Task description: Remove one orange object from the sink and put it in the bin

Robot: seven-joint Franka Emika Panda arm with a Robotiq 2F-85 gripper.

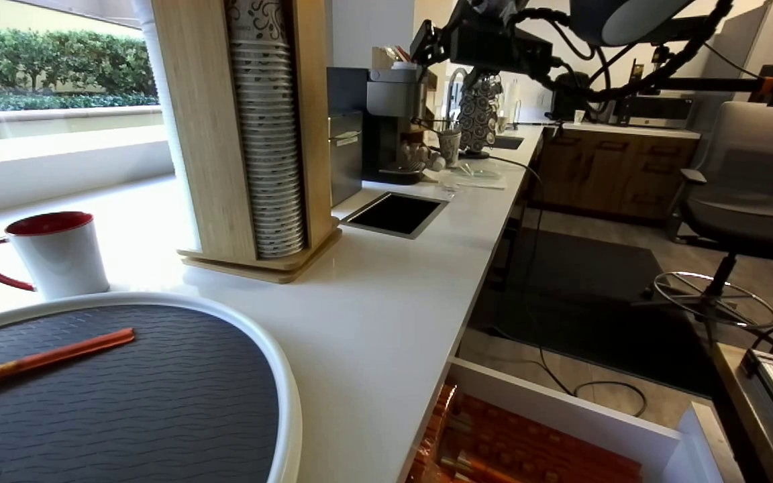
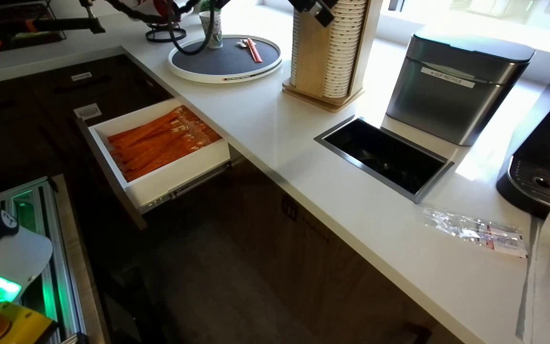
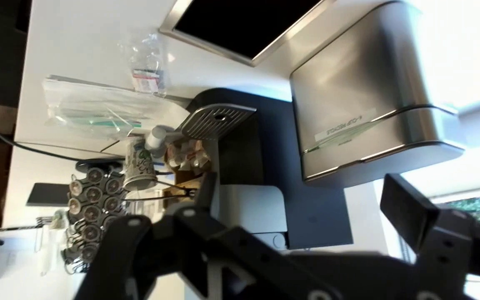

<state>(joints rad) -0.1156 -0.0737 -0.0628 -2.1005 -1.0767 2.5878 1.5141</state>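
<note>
Several flat orange-red strips [image 2: 160,138] lie piled in an open white drawer [image 2: 184,177]; the strips [image 1: 541,436] and drawer [image 1: 561,402] show partly in an exterior view. One more orange-red stick [image 1: 58,355] lies on the round turntable; it also shows in an exterior view [image 2: 254,51]. A dark rectangular basin with a metal rim [image 2: 365,169] is sunk in the white counter; I cannot see its bottom. Its rim also shows in the wrist view [image 3: 211,49]. My gripper [image 3: 306,204] is open and empty, above the counter near the cup stand and coffee machine.
A steel bin labelled K-cup recycle [image 2: 442,91] stands beside the basin. A wooden cup stand [image 2: 313,52] stands between basin and grey turntable [image 2: 203,59]. A coffee machine [image 3: 256,204], plastic wrappers [image 3: 146,62], pod carousel [image 3: 92,204] and mug [image 1: 64,258] are also on the counter.
</note>
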